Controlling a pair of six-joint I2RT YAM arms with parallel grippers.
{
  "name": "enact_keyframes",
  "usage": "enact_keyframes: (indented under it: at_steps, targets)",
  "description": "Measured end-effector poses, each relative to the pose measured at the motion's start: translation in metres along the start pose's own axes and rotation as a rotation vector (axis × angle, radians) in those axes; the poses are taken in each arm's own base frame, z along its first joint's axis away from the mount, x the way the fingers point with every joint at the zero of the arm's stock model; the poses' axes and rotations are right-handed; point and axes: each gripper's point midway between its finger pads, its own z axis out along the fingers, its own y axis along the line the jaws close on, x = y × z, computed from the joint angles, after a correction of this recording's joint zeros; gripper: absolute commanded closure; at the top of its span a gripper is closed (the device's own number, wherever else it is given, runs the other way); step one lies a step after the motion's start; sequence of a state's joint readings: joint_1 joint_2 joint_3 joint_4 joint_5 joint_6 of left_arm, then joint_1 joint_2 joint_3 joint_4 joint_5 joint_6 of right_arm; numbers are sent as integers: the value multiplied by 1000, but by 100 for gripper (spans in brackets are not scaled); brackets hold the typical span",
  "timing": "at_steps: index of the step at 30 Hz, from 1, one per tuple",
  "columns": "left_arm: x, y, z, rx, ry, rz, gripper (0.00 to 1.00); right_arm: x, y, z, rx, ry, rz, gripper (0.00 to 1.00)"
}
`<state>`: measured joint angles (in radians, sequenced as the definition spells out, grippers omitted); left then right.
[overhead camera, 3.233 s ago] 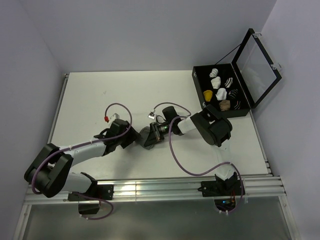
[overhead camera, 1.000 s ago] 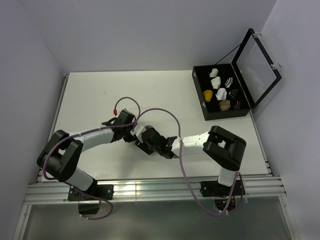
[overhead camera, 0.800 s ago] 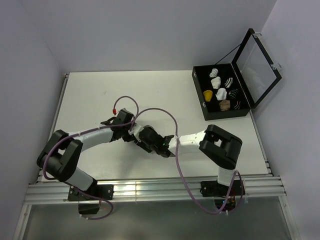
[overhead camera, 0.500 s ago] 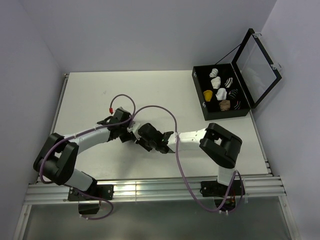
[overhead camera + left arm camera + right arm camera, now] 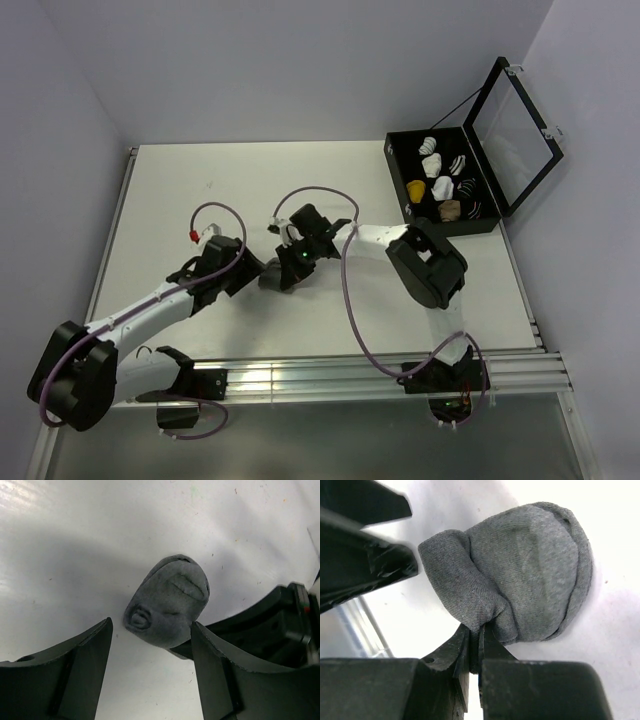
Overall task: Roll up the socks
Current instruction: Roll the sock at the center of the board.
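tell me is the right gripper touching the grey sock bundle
Touching. The right wrist view shows the right gripper pinched shut on a fold of fabric at the near edge of the grey sock bundle.

The fingers (image 5: 446, 656) pinch a fold of the grey sock (image 5: 532, 570).

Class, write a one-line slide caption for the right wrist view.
Right gripper shut on a fold of the bundled grey sock, lying on the white table.
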<state>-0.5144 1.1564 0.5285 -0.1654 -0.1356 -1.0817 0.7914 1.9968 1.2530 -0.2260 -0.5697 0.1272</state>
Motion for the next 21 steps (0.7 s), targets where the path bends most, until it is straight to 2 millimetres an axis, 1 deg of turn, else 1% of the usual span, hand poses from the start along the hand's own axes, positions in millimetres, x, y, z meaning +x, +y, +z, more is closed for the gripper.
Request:
enact_keyframes:
  at_steps: [3,8,11,15,19,21]
  targets:
    - [5,3,-1,11,1,-15,32,0,0,0,-54,29,52,100]
    - [21,7,0,21,25,-25,33,0,5,3,-131,66,111,100]
    - [27,8,1,26,33,-33,34,2,7,4,-160,84,135,100]
    - [28,11,5,10,24,-56,35,2,7,4,-193,96,175,100]
    - [29,19,11,-17,10,-80,36,2,7,3,-217,99,217,100]
    - [30,19,13,-12,6,-94,37,1,6,2,-224,98,239,100]
